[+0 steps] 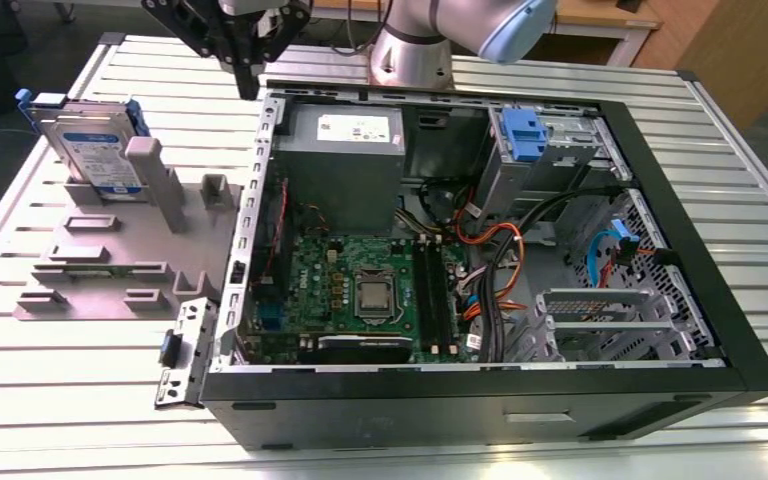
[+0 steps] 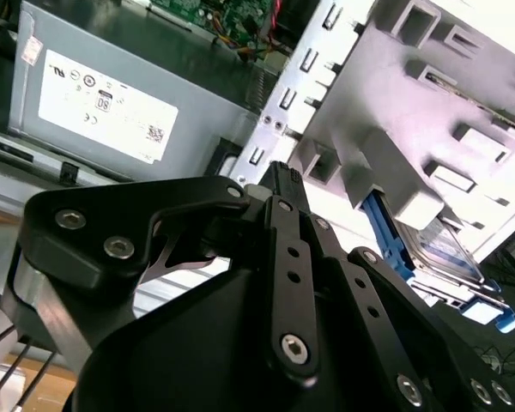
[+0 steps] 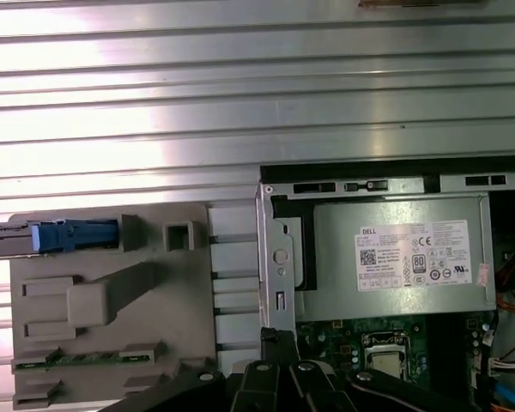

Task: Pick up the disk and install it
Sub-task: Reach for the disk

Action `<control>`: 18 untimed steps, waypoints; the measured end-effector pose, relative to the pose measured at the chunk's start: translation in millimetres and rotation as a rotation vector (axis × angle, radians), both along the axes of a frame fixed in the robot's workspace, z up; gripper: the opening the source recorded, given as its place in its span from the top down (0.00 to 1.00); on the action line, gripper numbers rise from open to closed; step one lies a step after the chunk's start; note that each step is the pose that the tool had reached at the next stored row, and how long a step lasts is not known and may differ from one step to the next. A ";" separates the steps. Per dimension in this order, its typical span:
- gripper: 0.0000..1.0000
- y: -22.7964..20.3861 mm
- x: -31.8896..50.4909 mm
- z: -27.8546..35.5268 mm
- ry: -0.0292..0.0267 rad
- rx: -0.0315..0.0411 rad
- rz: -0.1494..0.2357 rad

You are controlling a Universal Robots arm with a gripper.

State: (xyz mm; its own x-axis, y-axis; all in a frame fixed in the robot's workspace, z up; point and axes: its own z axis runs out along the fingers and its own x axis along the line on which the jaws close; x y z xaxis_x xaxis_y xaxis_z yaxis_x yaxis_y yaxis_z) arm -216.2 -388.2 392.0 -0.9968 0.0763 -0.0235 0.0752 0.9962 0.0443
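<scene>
In the exterior view the disk (image 1: 91,150) is seen upright in the grey holder (image 1: 104,250), apart from the gripper (image 1: 245,88), and could be toppled if struck off-centre; in the second wrist view the jaws are judged pressed together, nothing held; in the first wrist view the disk (image 3: 69,233) is seen edge-on.

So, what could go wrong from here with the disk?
The gripper hangs close to the rim of the computer case; a low sideways move might hit it. The disk stands on edge in the grey holder, so a skewed grasp might jam or tip it. Loose cables inside the case might snag it.
</scene>
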 end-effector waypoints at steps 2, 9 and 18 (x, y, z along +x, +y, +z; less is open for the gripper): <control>0.89 1.9 -3.5 0.0 0.0003 -0.0001 0.000; 0.89 5.1 -16.1 -0.2 0.0007 -0.0001 0.000; 0.89 5.1 -20.1 -0.3 0.0006 0.0000 0.000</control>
State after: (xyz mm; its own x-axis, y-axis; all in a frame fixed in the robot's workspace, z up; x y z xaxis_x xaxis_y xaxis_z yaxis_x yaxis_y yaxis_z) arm -236.3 -383.1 391.6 -0.9968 0.0762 -0.0229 0.0751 0.9962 0.0442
